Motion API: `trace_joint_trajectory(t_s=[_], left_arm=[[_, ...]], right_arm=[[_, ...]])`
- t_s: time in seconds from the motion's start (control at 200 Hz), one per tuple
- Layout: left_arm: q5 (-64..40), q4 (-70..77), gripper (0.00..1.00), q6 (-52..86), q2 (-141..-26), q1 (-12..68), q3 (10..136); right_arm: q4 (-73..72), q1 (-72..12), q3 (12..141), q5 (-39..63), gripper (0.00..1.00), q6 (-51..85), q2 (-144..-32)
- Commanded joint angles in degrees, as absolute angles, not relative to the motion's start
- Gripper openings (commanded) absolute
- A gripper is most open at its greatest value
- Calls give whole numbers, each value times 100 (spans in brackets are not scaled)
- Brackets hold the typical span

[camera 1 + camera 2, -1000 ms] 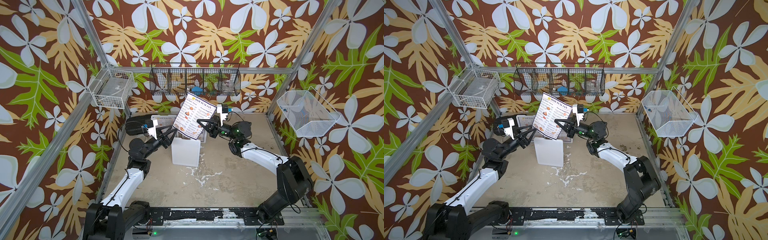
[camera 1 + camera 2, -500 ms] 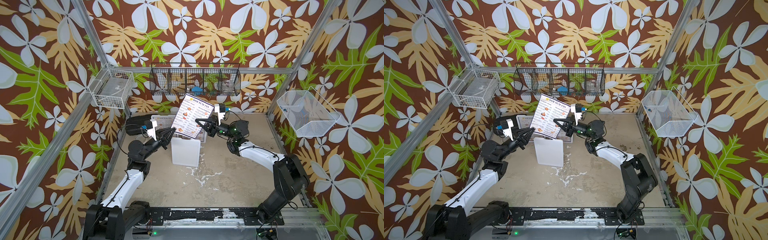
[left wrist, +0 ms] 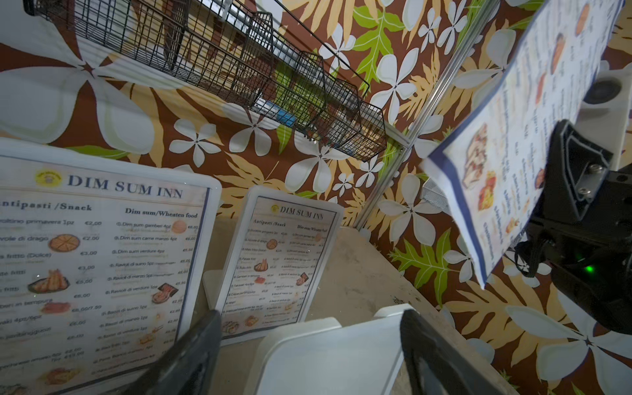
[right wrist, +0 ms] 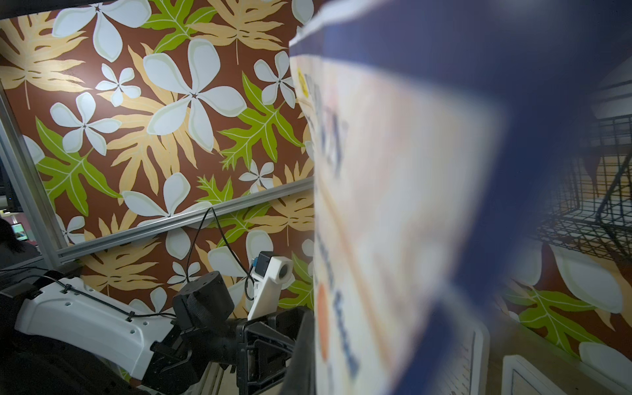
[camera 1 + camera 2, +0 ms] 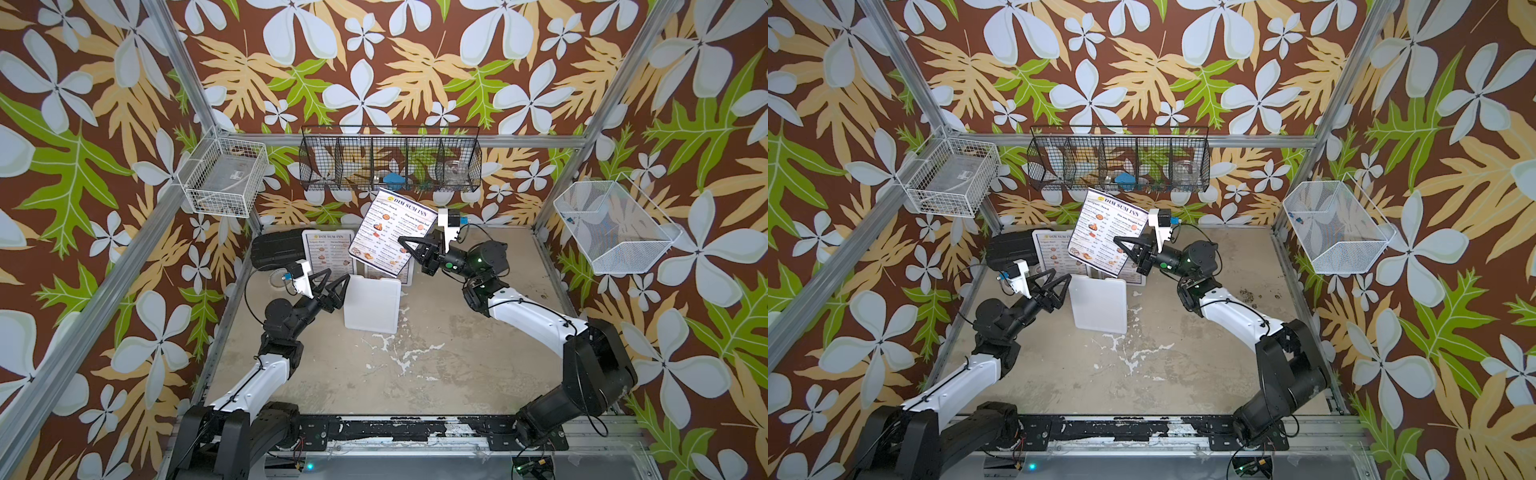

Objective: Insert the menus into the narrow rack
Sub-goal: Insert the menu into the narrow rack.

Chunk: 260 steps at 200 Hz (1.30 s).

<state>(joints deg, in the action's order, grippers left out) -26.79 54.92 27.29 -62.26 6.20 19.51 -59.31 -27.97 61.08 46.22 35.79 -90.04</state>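
The right tool (image 5: 409, 248) is clamped on the side edge of the lifted menu (image 5: 388, 226), which hangs tilted above the counter (image 5: 415, 365) (printed face toward the top views). The left tool (image 5: 333, 283) is spread wide and empty, one fingertip just beside a white panel (image 5: 372, 305). Beyond that tool, two standing menus (image 3: 102, 256) are upright, the farther one (image 3: 280, 260) partly behind the lifted sheet.

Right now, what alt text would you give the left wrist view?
The right fingers pinch a tilted DIM SUM INN menu in the air. Two more menus stand upright against white backings, beyond the open left fingers and a plain white panel; a black wire basket hangs on the floral wall.
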Motion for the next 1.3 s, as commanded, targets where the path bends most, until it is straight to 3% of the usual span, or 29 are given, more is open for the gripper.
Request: trace_joint_trajectory(t_s=[0.0, 0.485, 0.901, 1.296], left_arm=[[-2719, 6148, 85, 2732, -6415, 615, 1872], [-3874, 7930, 84, 3355, -7725, 724, 1495], [-3560, 7814, 79, 3132, -7972, 1694, 1587], [-2953, 7116, 77, 2854, -8018, 1723, 1793]], right_arm=[[-6026, -2718, 6033, 4533, 0, 3568, -8922], [-6275, -2637, 5757, 4514, 0, 3656, -8853], [-6328, -2606, 5616, 4485, 0, 3660, -8782], [-6460, -2362, 5488, 4630, 0, 3792, -8710]])
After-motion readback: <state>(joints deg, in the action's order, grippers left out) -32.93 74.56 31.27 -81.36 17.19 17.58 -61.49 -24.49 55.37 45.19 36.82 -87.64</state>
